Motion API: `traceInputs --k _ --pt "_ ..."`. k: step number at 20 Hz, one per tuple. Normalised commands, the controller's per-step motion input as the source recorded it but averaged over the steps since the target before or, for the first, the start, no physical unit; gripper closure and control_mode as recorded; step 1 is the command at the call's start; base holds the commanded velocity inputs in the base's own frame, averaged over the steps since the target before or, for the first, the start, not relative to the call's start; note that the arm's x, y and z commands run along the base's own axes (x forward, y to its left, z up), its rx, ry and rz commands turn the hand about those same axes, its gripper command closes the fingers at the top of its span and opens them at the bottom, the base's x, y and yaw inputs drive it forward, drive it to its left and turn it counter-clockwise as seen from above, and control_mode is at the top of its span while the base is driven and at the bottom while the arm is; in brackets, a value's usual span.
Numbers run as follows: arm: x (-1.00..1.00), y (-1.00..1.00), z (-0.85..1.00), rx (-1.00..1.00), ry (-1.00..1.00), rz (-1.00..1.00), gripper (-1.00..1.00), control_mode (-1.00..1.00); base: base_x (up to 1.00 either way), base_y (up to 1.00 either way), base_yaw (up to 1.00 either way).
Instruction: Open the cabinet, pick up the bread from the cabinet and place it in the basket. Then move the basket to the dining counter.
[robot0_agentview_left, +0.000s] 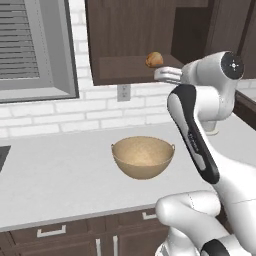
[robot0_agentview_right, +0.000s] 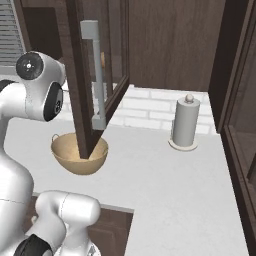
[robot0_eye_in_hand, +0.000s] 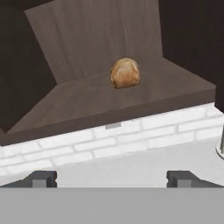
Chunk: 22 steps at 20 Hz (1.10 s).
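The cabinet (robot0_agentview_left: 125, 35) stands open, and its glass door (robot0_agentview_right: 85, 80) with a silver bar handle (robot0_agentview_right: 97, 75) swings out over the worktop. The bread (robot0_eye_in_hand: 125, 73), a small golden-brown roll, sits on the cabinet's bottom shelf (robot0_eye_in_hand: 87, 103); it also appears as the bread (robot0_agentview_left: 154, 59). My gripper (robot0_eye_in_hand: 111, 179) is open and empty, a little below and in front of the shelf edge, pointing at the roll. From the left base it is the gripper (robot0_agentview_left: 162, 75), just below and right of the roll. The tan basket (robot0_agentview_left: 143, 156) stands empty on the worktop underneath. The dining counter is out of view.
The open door partly hides the basket (robot0_agentview_right: 80, 155) from the right. A paper towel holder (robot0_agentview_right: 185, 121) stands by the brick wall. A window with blinds (robot0_agentview_left: 30, 50) and a sink edge (robot0_agentview_left: 2, 155) lie left. A dark cabinet (robot0_agentview_right: 240, 150) borders the right side.
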Motion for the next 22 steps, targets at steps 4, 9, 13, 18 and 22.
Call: traceInputs --k 4,9,13,18,22 --pt "0.23 0.38 0.22 -0.06 -0.16 -0.06 -1.00 -1.00 0.00 0.00 0.00" --pt "0.28 0.06 0.50 -0.01 -0.01 -0.10 -1.00 -1.00 0.00 0.00 0.00" --pt "0.10 0.00 0.50 0.00 0.00 -0.09 -1.00 -1.00 0.00 0.00 0.00" --pt "0.15 -0.11 0.05 0.00 0.00 -0.04 -1.00 -1.00 0.00 0.00 0.00" --pt "0.30 0.00 -0.04 -0.05 0.00 0.00 -1.00 -1.00 0.00 0.00 0.00"
